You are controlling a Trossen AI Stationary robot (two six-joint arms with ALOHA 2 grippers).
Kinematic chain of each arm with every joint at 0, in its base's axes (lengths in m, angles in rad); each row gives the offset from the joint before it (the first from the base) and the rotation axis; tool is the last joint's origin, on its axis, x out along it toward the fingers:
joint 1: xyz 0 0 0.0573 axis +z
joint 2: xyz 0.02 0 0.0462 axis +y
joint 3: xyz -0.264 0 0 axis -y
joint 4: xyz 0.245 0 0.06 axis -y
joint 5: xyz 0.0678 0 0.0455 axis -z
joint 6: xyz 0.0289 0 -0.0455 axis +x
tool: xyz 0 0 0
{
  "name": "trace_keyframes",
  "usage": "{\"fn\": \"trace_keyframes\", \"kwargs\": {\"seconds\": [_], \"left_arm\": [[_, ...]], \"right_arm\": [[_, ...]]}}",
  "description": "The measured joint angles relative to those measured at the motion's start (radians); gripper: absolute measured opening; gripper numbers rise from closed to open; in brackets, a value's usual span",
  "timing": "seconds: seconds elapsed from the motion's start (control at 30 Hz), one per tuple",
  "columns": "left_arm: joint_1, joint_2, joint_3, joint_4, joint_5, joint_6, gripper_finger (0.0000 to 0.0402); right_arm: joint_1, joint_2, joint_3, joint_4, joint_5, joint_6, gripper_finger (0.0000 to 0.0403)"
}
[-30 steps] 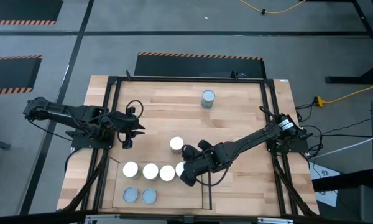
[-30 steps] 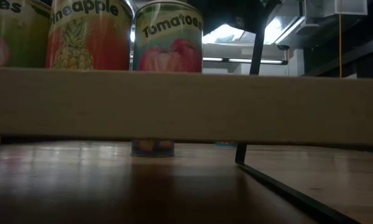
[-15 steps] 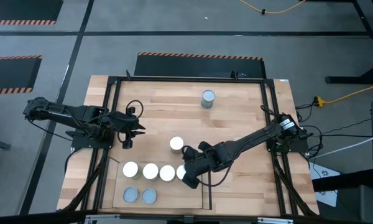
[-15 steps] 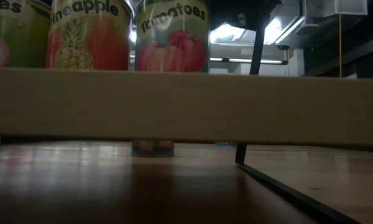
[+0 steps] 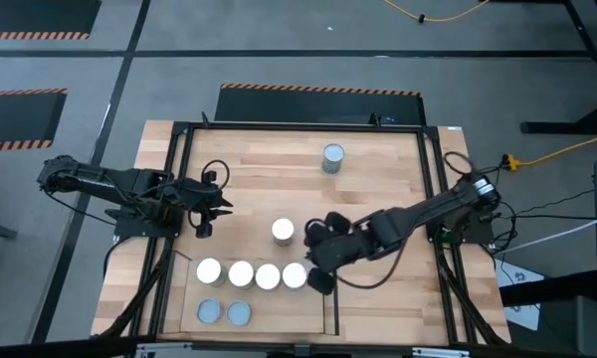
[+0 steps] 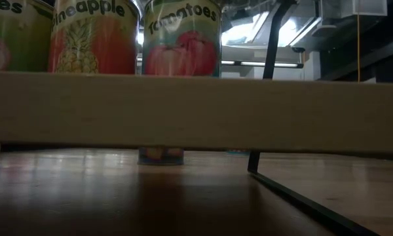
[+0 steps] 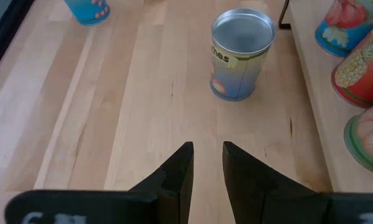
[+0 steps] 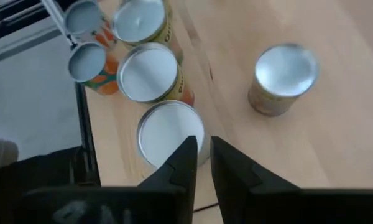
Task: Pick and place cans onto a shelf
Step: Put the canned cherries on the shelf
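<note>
Right now my right fingers (image 5: 319, 279) are hovering with only a narrow gap between them and gripping nothing, just beside the last of the four white-topped cans (image 5: 295, 275) standing in a row on the shelf (image 5: 308, 316), where two grey-topped cans (image 5: 210, 312) are standing in the nearer row. My left fingers (image 5: 203, 211) are waiting at the left edge of the surface (image 5: 378, 179), slightly parted and empty. Two more cans are sitting off the shelf, one (image 5: 283, 231) near the middle and one (image 5: 332, 157) toward the far edge.
</note>
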Motion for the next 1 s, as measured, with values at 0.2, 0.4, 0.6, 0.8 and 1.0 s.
{"fn": "trace_keyframes", "kwargs": {"seconds": [0.2,0.4,0.6,0.8,1.0], "left_arm": [[0.000,0.000,0.000,0.015,0.000,0.000,0.0078],[0.000,0.000,0.000,0.151,0.000,0.000,0.0078],[0.000,0.000,0.000,0.248,-0.001,0.000,0.0078],[0.000,0.000,0.000,0.258,-0.039,0.000,0.0078],[0.000,0.000,0.000,0.257,-0.046,-0.008,0.0078]], "right_arm": [[-0.028,-0.117,0.000,-0.121,0.136,-0.105,0.0051],[-0.089,-0.257,0.000,-0.345,0.302,-0.156,0.0051],[-0.224,-0.377,0.000,-0.528,0.379,-0.219,0.0051],[-0.434,-0.420,0.000,-0.500,0.407,-0.413,0.0051],[-0.665,-0.401,-0.001,-0.410,0.155,-0.621,0.0051]]}}
